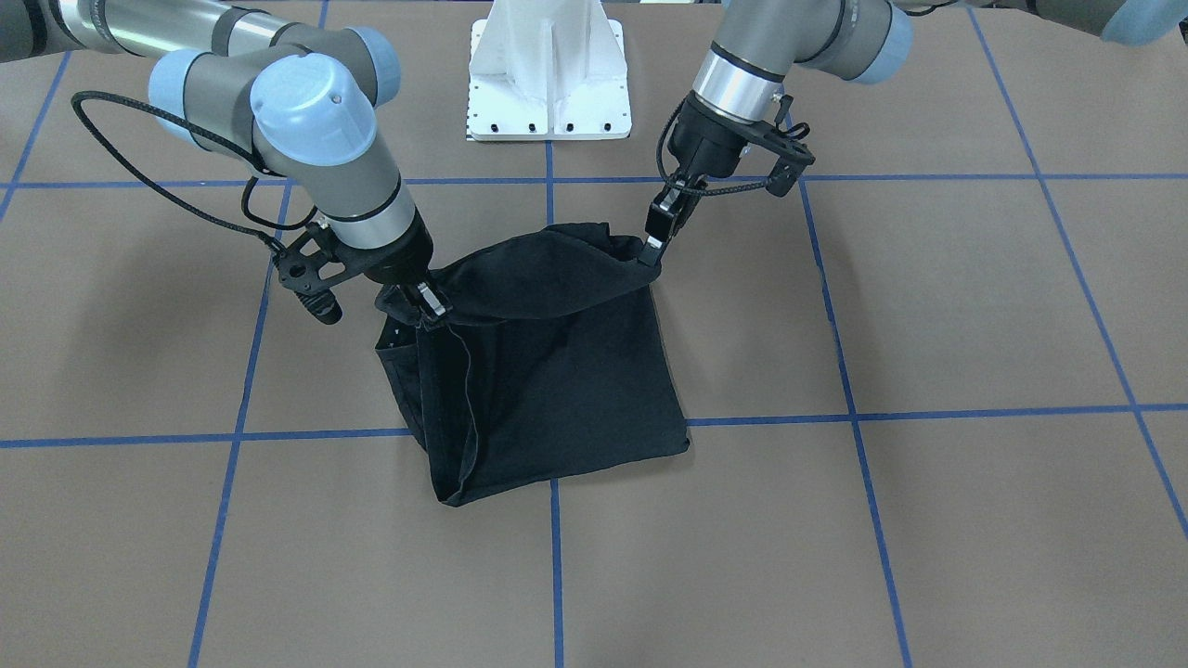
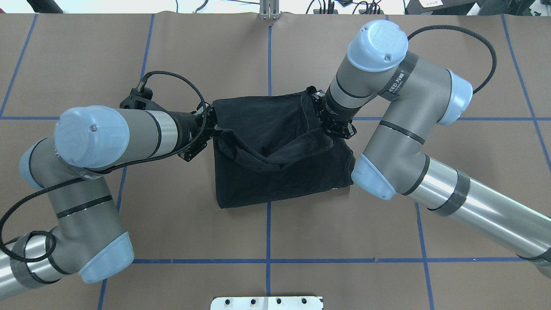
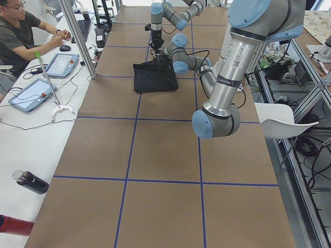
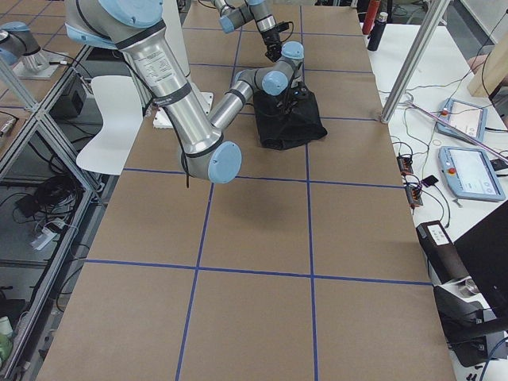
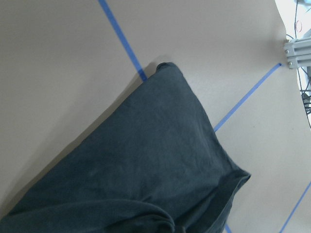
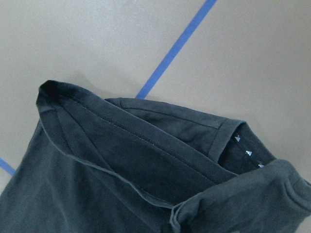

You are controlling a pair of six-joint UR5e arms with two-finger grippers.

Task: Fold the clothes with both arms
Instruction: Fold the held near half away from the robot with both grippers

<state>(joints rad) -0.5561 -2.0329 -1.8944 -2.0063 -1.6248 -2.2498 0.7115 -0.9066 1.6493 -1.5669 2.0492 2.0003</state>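
Note:
The black T-shirt (image 1: pixel 557 371) lies partly folded on the brown table, graphic hidden. My left gripper (image 1: pixel 652 252) is shut on one corner of its lifted edge, and my right gripper (image 1: pixel 429 311) is shut on the other corner. The held edge sags between them above the flat lower layer. In the overhead view the left gripper (image 2: pixel 214 128) is at the shirt's (image 2: pixel 275 181) left side and the right gripper (image 2: pixel 322 125) at its right. The left wrist view shows black cloth (image 5: pixel 146 170). The right wrist view shows hems (image 6: pixel 121 160) and small white neckline marks (image 6: pixel 248 153).
The white pedestal base (image 1: pixel 548 83) stands behind the shirt on the robot's side. Blue tape lines (image 1: pixel 557 557) grid the table. A seated operator (image 3: pixel 20 31) with tablets (image 3: pixel 31 93) sits at a side bench beyond the table's far edge.

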